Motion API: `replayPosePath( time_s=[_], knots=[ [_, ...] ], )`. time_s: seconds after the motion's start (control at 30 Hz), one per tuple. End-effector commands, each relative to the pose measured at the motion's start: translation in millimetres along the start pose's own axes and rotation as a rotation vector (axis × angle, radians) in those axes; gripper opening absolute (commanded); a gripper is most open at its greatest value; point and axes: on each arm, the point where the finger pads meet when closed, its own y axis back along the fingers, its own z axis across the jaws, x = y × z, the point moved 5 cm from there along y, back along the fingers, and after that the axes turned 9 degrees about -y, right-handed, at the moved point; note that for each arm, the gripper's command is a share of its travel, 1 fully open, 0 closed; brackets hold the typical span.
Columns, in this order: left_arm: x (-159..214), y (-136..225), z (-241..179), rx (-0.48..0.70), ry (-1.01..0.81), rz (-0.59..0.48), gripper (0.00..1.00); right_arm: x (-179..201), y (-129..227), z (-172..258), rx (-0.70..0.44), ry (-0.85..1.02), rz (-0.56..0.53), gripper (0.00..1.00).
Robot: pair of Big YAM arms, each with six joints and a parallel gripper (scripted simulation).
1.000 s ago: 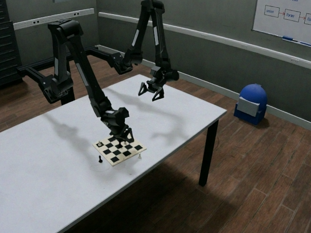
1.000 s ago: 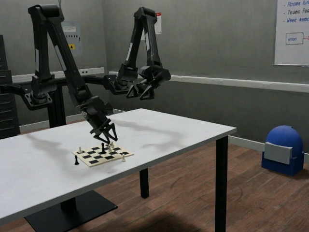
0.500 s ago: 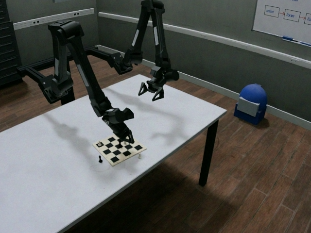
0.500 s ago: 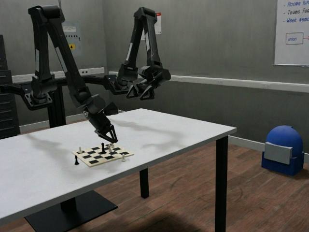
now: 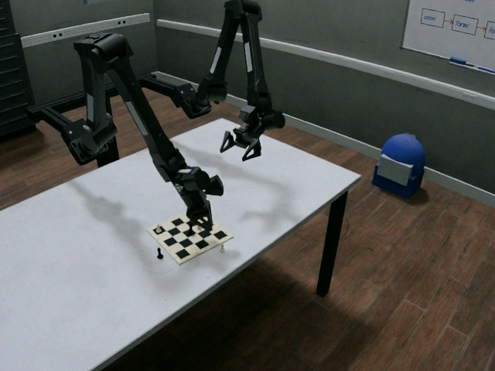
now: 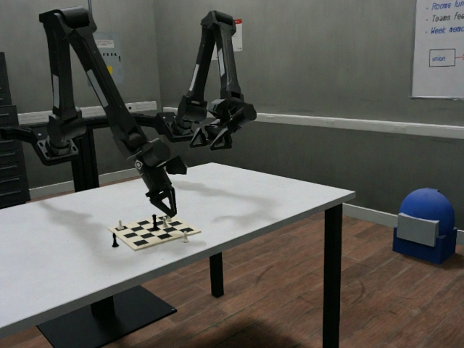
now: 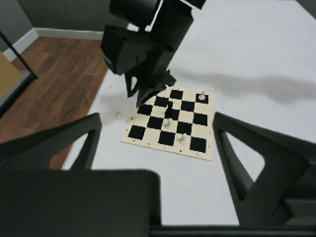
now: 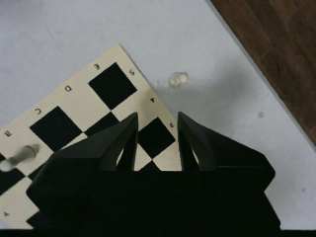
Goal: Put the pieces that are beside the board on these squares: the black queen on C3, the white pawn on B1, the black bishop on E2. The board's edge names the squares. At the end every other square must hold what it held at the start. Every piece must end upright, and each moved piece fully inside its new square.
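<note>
White pawn lies just past the board's edge, with our right arm nearer

We judge the small white pawn (image 5: 222, 248) (image 6: 185, 236) (image 7: 118, 116) (image 8: 179, 79) to be the next pick. It stands upright, its long axis vertical, just beside the pale chequered board (image 5: 180, 261) (image 6: 136, 247) (image 7: 212, 106) (image 8: 118, 50). In the right wrist view it lies ahead of the right gripper (image 5: 209, 228) (image 6: 171, 214) (image 7: 135, 100) (image 8: 158, 116) and slightly right, beyond the rim. That gripper's fingers are partly apart with nothing between them; they tilt above the board and probably need to swing outward, straighten and widen before descending.

The left gripper (image 5: 232, 156) (image 6: 201, 146) (image 7: 157, 118) is wide apart, well clear. The tall black queen (image 5: 190, 229) (image 6: 154, 222) (image 7: 169, 110) stands upright on the middle square, which we take as C3. Other white pieces (image 6: 164, 222) (image 7: 168, 122) (image 8: 20, 157) near it could be knocked by a low sweep. The slim black bishop (image 5: 159, 253) (image 6: 114, 240) waits upright off another edge.
</note>
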Motion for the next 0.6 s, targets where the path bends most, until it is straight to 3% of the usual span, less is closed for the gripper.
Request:
replayPosePath(
  time_s=[0.0,0.57],
  knots=[
    [-3.7,3.6,26.1,-0.05,-0.033,0.008,1.0,-26.2,-9.7,-5.1,0.026,-0.267,0.057,0.34],
    [13.1,1.2,66.3,-0.162,0.027,0.032,1.0,-46.7,-19.0,-16.3,0.141,-0.795,0.259,0.34]
  ],
)
